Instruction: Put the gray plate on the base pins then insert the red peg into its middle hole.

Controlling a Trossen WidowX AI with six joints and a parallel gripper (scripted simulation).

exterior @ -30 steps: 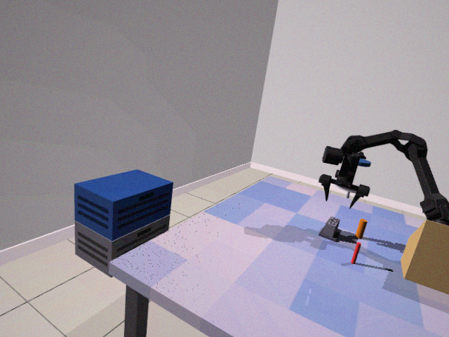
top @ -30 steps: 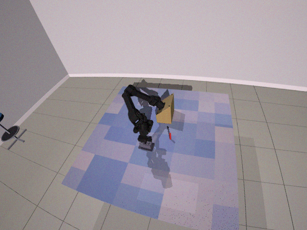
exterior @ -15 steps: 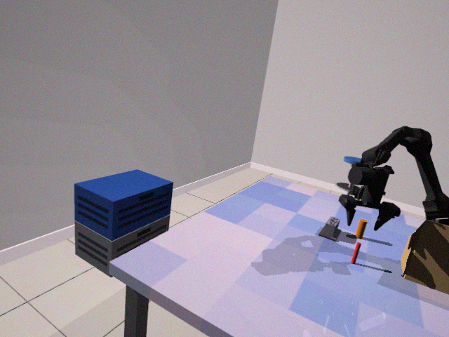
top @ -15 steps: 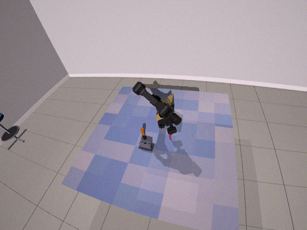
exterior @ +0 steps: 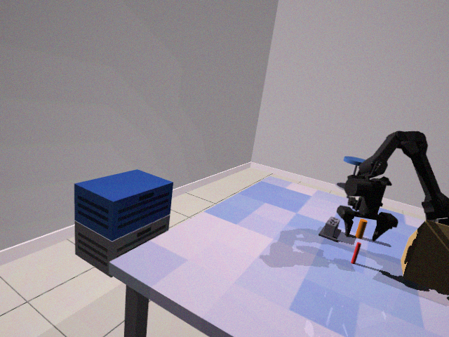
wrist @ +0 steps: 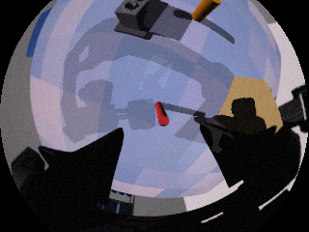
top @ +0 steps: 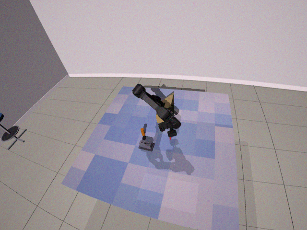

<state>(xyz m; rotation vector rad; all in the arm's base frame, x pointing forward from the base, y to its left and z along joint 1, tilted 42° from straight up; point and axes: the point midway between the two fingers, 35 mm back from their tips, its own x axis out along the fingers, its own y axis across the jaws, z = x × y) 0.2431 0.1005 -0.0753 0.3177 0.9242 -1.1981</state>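
Observation:
The gray plate [top: 146, 143] [exterior: 332, 225] [wrist: 138, 0] sits on the dark base [top: 149, 149] [exterior: 327, 236] [wrist: 154, 27]. The red peg [top: 170, 139] [exterior: 356, 253] [wrist: 161, 114] stands upright on the table, to the right of the base in the top view. My gripper [top: 171, 134] [exterior: 362, 234] [wrist: 162, 130] is open and empty. It hangs above the red peg, which shows between the two fingers in the wrist view without touching them. An orange peg [top: 142, 131] [exterior: 360, 227] [wrist: 208, 7] stands just behind the base.
A tan pyramid-shaped block [top: 166, 104] [exterior: 428, 253] [wrist: 253, 99] stands by the arm's base. A blue and gray box [exterior: 121, 213] sits at the table's near left corner in the exterior view. A stool [top: 9, 132] stands on the floor beyond the table.

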